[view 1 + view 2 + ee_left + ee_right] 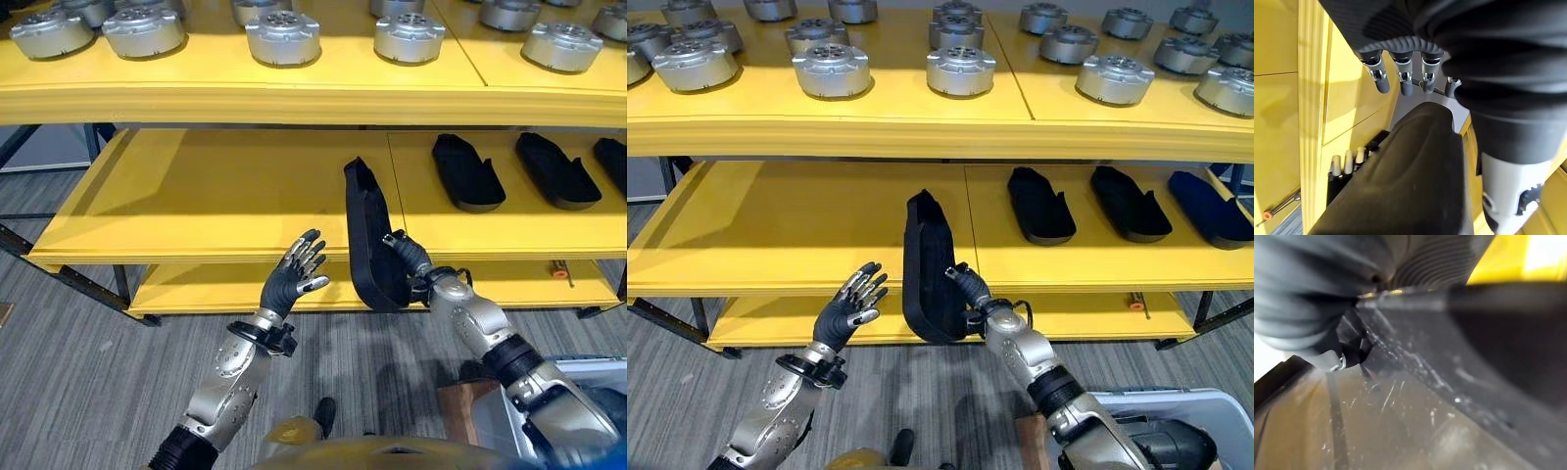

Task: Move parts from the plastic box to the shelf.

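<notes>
Right hand (970,290) clamped on long black part (929,274), held on edge at front lip of middle shelf (774,235); long axis runs front to back, far end pointing into the shelf. Left hand (850,304) just beside it, fingers spread, holding nothing. Right eye view also shows grey plastic box (1176,406) lower right; left wrist view shows right-hand fingertips (1347,164) on the part's far side

1. The right hand (965,284) has its fingertips hidden behind the long black moulded plastic part (929,279), but it is closed on the part's edge.
2. The pale plastic box (1205,401) is cut off at the picture's lower right corner.
3. The round silver metal parts (282,37) on the yellow top shelf (245,93) are cropped by the top edge.
</notes>
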Available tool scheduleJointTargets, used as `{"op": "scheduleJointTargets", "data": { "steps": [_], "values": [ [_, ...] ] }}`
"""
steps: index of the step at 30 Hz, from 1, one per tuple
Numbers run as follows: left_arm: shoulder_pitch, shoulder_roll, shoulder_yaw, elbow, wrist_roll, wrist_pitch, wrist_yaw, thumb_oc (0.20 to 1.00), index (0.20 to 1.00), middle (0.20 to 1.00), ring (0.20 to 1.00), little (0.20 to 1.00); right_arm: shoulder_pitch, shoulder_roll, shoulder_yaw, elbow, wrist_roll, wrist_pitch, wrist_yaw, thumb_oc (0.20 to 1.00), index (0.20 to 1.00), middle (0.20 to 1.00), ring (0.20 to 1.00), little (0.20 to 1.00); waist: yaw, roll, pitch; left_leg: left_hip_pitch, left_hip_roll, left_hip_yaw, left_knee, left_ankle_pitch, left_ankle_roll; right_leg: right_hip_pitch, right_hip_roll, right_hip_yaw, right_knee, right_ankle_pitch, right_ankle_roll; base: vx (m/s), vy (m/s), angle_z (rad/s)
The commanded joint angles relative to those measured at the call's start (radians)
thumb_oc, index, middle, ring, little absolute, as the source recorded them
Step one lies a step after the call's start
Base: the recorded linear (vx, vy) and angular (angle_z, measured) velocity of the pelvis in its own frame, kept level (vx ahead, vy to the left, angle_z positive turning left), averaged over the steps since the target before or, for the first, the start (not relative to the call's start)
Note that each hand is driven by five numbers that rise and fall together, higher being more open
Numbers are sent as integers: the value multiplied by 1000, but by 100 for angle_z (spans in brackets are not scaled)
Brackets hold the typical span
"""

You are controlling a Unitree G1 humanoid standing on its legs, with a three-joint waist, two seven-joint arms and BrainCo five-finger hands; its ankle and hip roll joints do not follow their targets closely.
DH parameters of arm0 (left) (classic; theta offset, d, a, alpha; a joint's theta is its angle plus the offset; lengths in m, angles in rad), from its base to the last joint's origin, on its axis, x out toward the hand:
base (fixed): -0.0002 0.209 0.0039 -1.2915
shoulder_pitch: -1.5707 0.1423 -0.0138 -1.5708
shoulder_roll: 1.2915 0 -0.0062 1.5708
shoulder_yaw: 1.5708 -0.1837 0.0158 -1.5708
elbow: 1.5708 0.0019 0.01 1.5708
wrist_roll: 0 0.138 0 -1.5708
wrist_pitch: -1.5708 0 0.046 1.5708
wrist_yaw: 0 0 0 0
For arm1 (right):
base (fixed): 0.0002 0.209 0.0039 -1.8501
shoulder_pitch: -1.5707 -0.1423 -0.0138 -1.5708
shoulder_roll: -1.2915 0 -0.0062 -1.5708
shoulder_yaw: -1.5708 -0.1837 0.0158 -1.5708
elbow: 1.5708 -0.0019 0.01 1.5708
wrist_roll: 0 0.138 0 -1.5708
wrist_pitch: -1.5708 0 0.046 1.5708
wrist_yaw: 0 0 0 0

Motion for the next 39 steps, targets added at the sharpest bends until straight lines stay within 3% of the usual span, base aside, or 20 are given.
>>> {"op": "scheduleJointTargets", "data": {
  "steps": [1,4,7,8,10,13,16,19,20,23,29,33,37,39],
  "values": [
    [-14,5,18,-28,3,-13,-30,1000,1000,1000,1000,1000,-120,15,-72,-61,-40,-69,-6,200,200,200,200,200,22,1,-4,5,12,115,171,-113,36,-84,-43,-103,146,64,14,161,-186,28],
    [-48,5,10,-14,-16,-2,-68,1000,1000,1000,1000,1000,-172,2,-92,-4,-78,-67,-15,200,200,200,200,200,7,-2,23,-34,20,248,339,-136,16,-63,-64,-153,149,61,2,46,-95,40],
    [-72,-1,-5,2,-8,0,-83,1000,1000,1000,1000,1000,-202,5,-96,36,-100,-75,-19,200,200,200,200,200,4,2,37,-86,42,282,429,-91,-8,-53,-66,-170,152,62,-2,-7,-15,55],
    [-82,-3,-15,18,-2,-7,-101,1000,1000,1000,1000,1000,-232,8,-92,69,-115,-78,-21,200,200,200,200,200,5,12,45,-100,83,288,387,-43,-30,-47,-66,-178,158,56,1,31,65,71],
    [-88,-1,-24,23,3,-14,-103,1000,1000,1000,1000,1000,-258,11,-82,89,-115,-72,-28,200,200,200,200,200,9,21,47,-100,107,284,324,-8,-42,-43,-67,-185,163,46,2,85,163,38],
    [-99,0,-32,24,9,-21,-96,1000,1000,1000,1000,1000,-312,6,-66,135,-113,-50,-29,200,200,200,200,200,25,40,48,-128,165,241,168,116,-78,-16,-75,-191,160,23,1,162,249,18],
    [-113,-5,-34,37,11,-29,-102,1000,1000,1000,1000,1000,-313,-5,-58,142,-117,-32,-27,200,200,200,200,200,26,45,50,-177,204,246,124,182,-97,13,-95,-192,161,9,-2,201,294,-9],
    [-123,3,-26,52,-11,-32,-119,1000,1000,1000,1000,1000,-299,-16,-56,147,-125,-35,-23,200,200,200,200,200,18,51,42,-170,206,262,120,144,-93,12,-108,-194,194,-15,3,182,270,-15],
    [-133,5,-25,54,-3,-21,-128,1000,1000,1000,1000,1000,-275,-19,-61,143,-128,-44,-26,200,200,200,200,200,8,52,33,-145,190,279,125,89,-77,3,-113,-201,217,-26,6,175,229,-42],
    [-144,10,-41,75,15,-13,-135,1000,1000,1000,1000,1000,-237,-18,-74,125,-118,-39,-45,200,200,200,200,200,-1,48,21,-106,144,261,141,21,-51,-10,-117,-193,239,-27,12,232,247,-37],
    [-107,28,-41,52,21,-21,-119,1000,1000,1000,1000,1000,-189,-45,-127,83,-123,-18,-59,200,200,200,200,200,-3,33,-6,-43,79,217,81,-25,-3,-67,-118,-136,192,33,47,164,208,5],
    [-84,39,-35,42,25,-20,-129,1000,1000,1000,1000,1000,-203,-68,-156,93,-152,0,-58,200,200,200,200,200,5,20,-7,-55,60,226,99,-49,19,-79,-117,-129,211,17,49,58,148,-6],
    [-68,43,-28,26,-3,9,-147,1000,1000,1000,1000,1000,-202,-84,-181,102,-180,24,-58,200,200,200,200,200,4,19,12,-42,44,220,109,-68,54,-173,-129,-135,389,53,75,12,68,-4],
    [-66,45,-33,21,10,3,-136,1000,1000,1000,1000,1000,-222,-89,-193,126,-188,31,-35,200,200,200,200,200,7,22,25,-34,48,222,111,-75,53,-215,-174,-140,403,104,92,-30,-53,-7]
  ]
}}
